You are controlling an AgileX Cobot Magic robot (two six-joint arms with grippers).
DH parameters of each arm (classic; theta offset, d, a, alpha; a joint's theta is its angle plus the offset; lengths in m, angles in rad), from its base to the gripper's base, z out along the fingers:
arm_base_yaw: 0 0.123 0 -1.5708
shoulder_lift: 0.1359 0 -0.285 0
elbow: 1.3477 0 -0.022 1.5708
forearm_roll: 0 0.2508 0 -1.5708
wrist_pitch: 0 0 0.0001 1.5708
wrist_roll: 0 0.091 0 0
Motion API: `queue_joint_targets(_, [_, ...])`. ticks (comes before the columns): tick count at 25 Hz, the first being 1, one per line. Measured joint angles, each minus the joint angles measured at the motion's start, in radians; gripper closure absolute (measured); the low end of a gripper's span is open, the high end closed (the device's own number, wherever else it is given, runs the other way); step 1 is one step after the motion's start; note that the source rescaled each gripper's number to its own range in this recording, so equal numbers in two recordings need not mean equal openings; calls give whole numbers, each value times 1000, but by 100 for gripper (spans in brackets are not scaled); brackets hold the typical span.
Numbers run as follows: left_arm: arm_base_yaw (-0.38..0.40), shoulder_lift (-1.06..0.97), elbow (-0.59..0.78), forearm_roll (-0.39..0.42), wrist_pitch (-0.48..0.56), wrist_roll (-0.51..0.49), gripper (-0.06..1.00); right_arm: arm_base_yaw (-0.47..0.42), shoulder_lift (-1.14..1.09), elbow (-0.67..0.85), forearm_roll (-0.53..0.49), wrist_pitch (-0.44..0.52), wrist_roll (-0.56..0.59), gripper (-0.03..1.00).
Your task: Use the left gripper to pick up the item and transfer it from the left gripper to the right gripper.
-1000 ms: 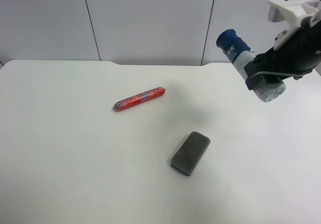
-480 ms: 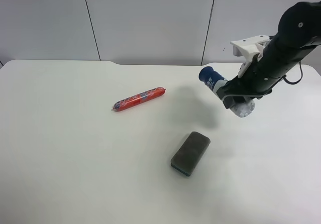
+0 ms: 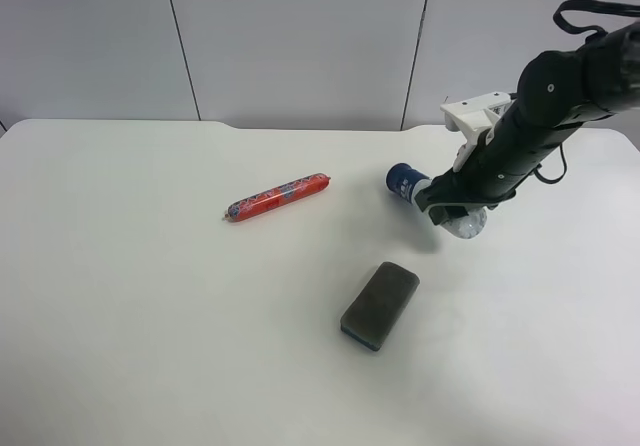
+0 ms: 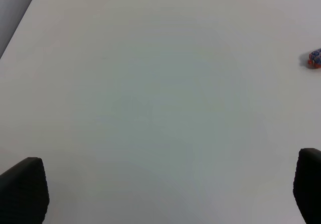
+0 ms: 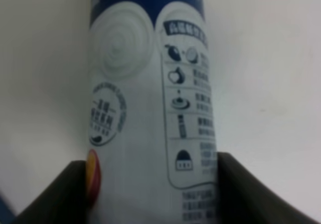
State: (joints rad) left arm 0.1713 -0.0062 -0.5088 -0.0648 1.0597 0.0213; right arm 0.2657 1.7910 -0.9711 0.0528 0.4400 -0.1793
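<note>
Eraser block (image 3: 380, 305) lies nearest the worktop's front edge. Beyond it, the right gripper (image 3: 452, 203) clamps the bottle (image 3: 432, 198) low over the table (image 3: 150, 316) toward the right edge. Sausage stick (image 3: 278, 197) lies farther back. Left gripper (image 4: 160, 194) hangs with its jaws spread.

Black right gripper (image 3: 452, 206) with white plastic bracket, angled low, jaws clamped on load; black left gripper (image 4: 160, 194) jaws spread wide.
</note>
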Motion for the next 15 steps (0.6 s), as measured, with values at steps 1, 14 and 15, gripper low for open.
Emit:
queue_joint_targets(1, [0,0,0,0,0,0,-5,0,11,0,0,-6,0,97])
queue_joint_targets(14, [0,0,0,0,0,0,-5,0,101,0,-15,-41,-1,97])
queue_joint_targets(15, [0,0,0,0,0,0,-5,-1,105,0,-15,-42,-1,97])
